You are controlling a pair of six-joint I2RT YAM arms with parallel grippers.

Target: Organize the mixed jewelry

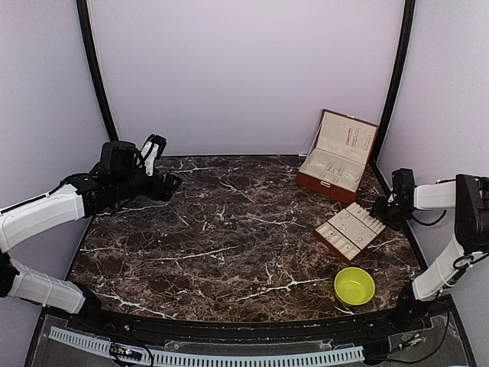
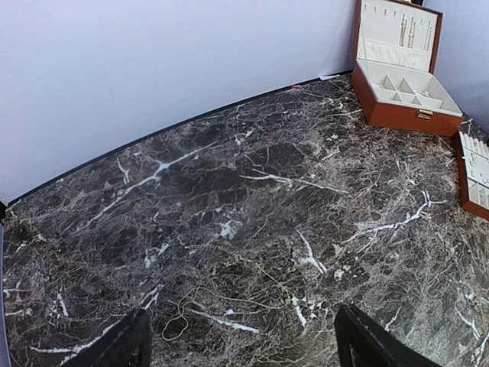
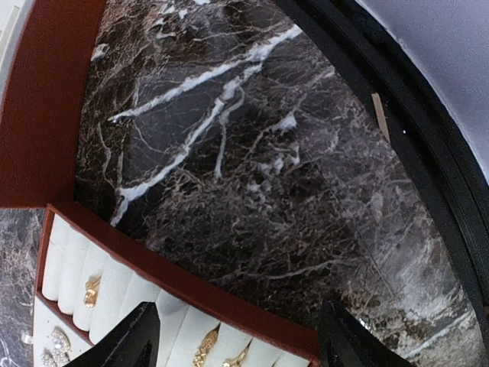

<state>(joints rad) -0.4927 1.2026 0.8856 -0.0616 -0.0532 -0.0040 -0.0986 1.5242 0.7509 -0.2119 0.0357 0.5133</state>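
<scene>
A thin pale-gold chain (image 2: 229,300) lies tangled on the dark marble, with a small loop (image 2: 175,328) at its left end. It sits well below and beyond my left gripper's two wide-open fingers, which hold nothing. In the top view the left gripper (image 1: 162,164) hangs over the table's back left. My right gripper (image 3: 241,344) is open and holds nothing above the far rim of the compartment tray (image 3: 183,287). Small gold pieces (image 3: 92,290) rest in the tray's cream slots, and another gold piece (image 3: 205,348) lies between the fingers. In the top view the right gripper (image 1: 382,208) is at the tray's right edge.
The reddish-brown box (image 1: 336,157) stands open at the back right, lid up. The tray (image 1: 350,232) lies in front of it. A yellow-green bowl (image 1: 354,285) sits near the front right. A black rail (image 3: 412,145) borders the table on the right.
</scene>
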